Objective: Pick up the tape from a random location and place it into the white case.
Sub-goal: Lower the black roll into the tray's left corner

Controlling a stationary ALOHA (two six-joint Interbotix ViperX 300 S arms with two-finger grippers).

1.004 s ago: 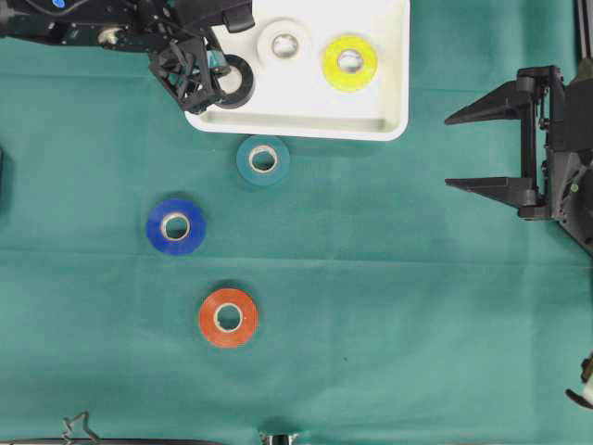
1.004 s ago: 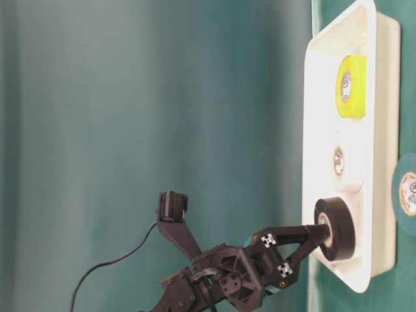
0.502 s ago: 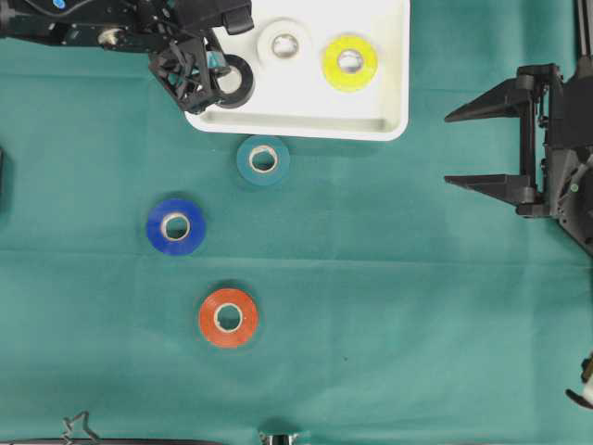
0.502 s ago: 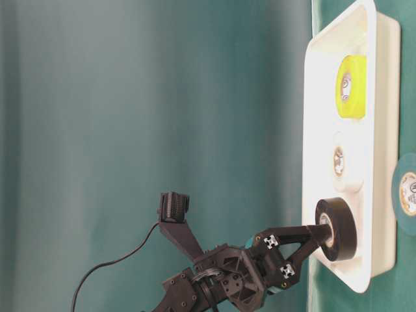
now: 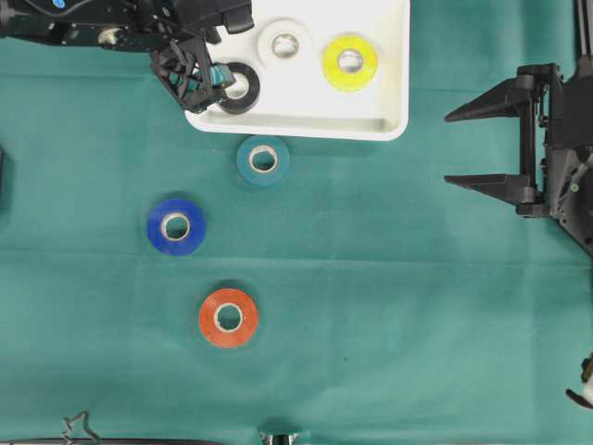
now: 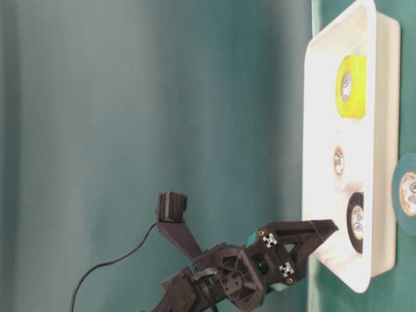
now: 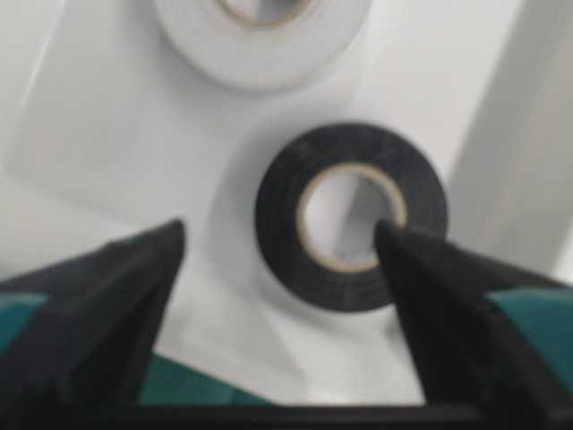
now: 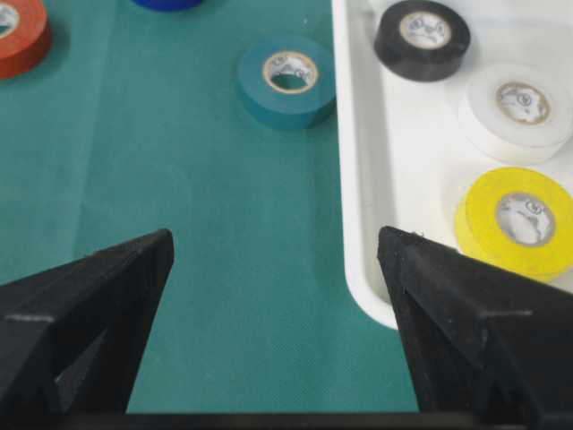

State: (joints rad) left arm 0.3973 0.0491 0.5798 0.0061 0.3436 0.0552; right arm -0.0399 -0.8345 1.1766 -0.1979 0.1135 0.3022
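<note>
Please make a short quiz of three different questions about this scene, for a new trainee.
1. True or false: the black tape lies flat inside the white case.
2. How many rolls lie on the green cloth? A) two B) three C) four
3. Fill in: the left gripper has its jaws ____.

Key: 1 true; 2 B; 3 open.

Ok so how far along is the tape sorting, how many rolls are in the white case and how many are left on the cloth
Three rolls lie in the white case: the yellow roll, the white roll and the black roll. The left gripper is open beside the black roll, holding nothing. The right gripper is open and empty, off to the side. Left on the cloth: the teal roll, the blue roll and the orange roll.
</note>
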